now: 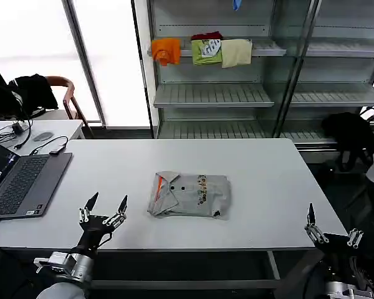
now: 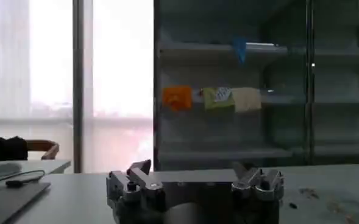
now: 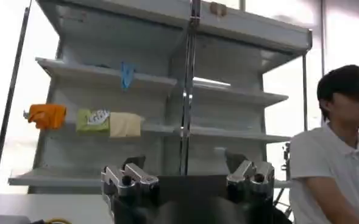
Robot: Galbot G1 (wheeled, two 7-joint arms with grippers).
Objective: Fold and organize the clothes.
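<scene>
Shirt [image 1: 188, 195] folded at desk [image 1: 262, 180] centre, both grippers idle with jaws open.
Grey shirt lies flat as a compact rectangle, orange collar stripe on its laptop-facing side, small multicolour print on top. Left gripper [image 1: 104, 208] hovers at the near desk edge between the shirt and the laptop [image 1: 20, 180], well apart from the shirt, jaws spread and empty. Right gripper [image 1: 330, 229] sits at the near desk corner on the shirt's other side, jaws spread, empty. Orange, green and cream garments [image 1: 202, 51] sit on the shelf [image 1: 212, 94] beyond the shirt.
</scene>
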